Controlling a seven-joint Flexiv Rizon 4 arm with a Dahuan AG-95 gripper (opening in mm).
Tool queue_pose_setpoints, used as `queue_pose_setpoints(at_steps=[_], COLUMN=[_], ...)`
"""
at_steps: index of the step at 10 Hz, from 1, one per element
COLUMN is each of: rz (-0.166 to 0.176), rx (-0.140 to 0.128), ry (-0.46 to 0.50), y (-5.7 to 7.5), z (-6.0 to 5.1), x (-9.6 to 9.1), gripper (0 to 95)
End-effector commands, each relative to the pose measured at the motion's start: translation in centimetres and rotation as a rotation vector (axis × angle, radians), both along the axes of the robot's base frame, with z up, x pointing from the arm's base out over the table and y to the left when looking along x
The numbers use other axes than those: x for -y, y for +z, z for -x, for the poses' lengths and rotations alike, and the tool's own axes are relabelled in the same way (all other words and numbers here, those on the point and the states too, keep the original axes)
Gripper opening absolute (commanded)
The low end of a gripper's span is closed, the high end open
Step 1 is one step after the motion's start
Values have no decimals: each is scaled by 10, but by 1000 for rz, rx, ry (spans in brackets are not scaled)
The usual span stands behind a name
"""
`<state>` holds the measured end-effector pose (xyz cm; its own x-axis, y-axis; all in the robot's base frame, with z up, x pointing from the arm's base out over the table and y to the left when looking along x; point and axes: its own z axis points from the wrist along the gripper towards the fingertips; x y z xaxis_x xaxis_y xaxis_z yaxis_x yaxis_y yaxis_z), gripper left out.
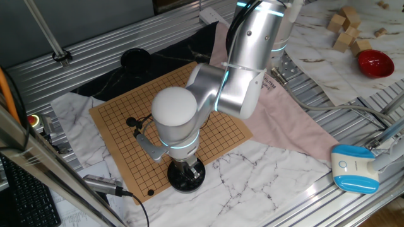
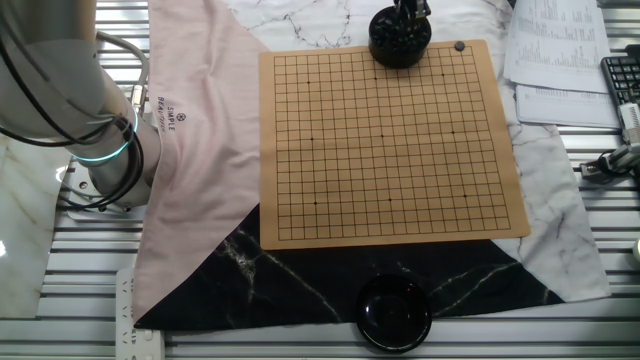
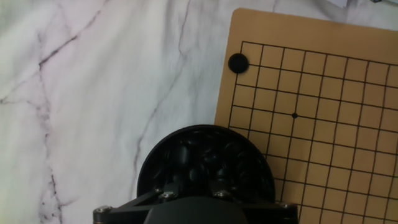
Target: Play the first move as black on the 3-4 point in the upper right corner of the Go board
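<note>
We see the board lying flat on cloths spread over the table. In the other fixed view, a bowl of stones sits at the board's far edge, overlapping it, and a single stone rests on the board just right of that bowl, near the far right corner. A second bowl stands off the board, beyond its near edge. The arm's base is well to the left of the board. The gripper hangs directly above the bowl of stones. In the hand view, that bowl lies partly on the cloth and partly on the board's edge.
</note>
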<state>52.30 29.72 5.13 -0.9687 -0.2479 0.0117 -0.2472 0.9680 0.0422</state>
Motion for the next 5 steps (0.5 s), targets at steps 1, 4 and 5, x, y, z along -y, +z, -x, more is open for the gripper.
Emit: queue_pose_setpoints(at_steps=[1, 4, 5], rz=[-13, -18, -18], rx=[-9, -26, -32], ry=[13, 90, 120], y=[0, -1, -1], z=[4, 7, 6], x=[0, 0, 0], gripper=[190, 190, 190])
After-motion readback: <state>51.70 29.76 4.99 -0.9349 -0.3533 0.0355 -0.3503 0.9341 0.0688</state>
